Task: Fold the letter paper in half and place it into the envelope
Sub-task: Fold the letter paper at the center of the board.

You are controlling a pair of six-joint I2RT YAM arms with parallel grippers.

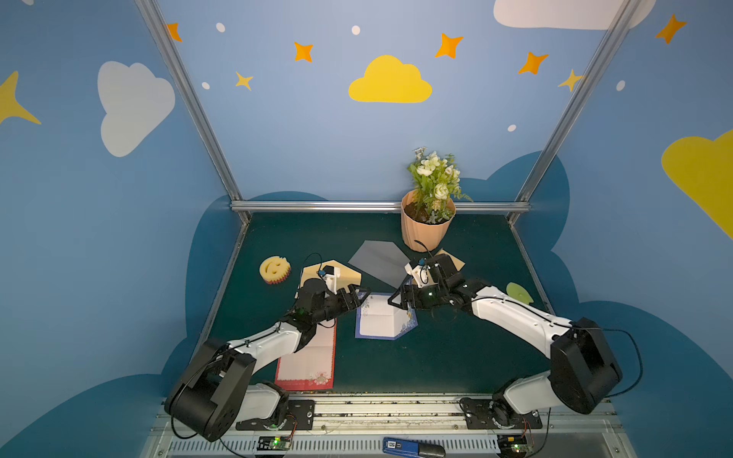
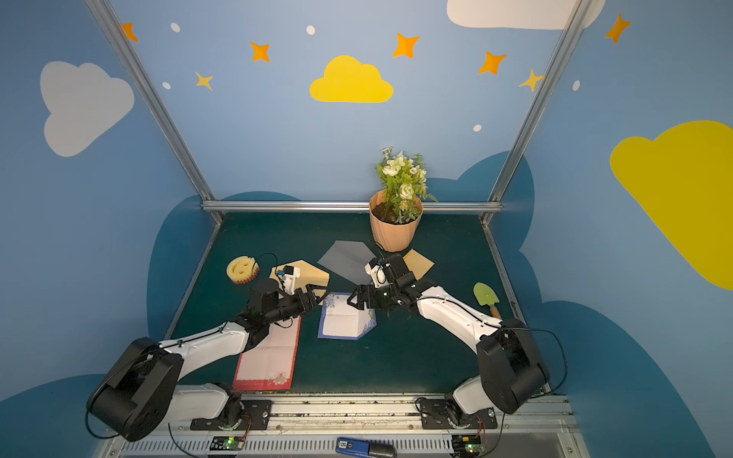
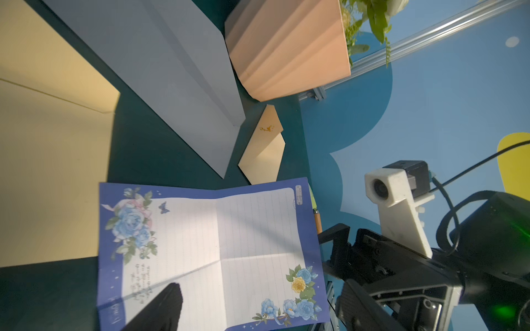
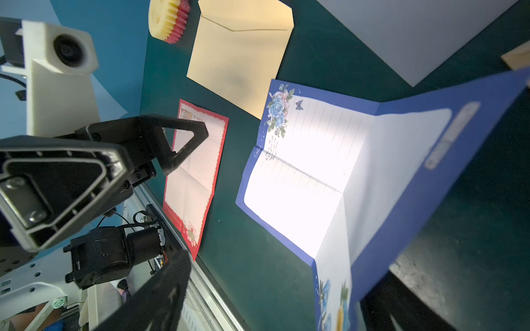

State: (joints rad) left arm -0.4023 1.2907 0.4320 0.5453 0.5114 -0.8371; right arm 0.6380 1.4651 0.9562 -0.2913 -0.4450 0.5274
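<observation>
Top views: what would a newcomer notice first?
The blue-bordered letter paper lies in the middle of the green table, creased, with one side lifted. The left gripper and right gripper flank its far edge, both open. A peach flower pot stands at the back.

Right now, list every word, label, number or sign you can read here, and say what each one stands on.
No text here can be read clearly.
Blue-bordered floral letter paper: faint script lines and a small corner stamp, too blurred to read.
Small cream paper envelope: a gold mark, not legible as text.
Blue device on the front rail: a white label, too small to read.
</observation>
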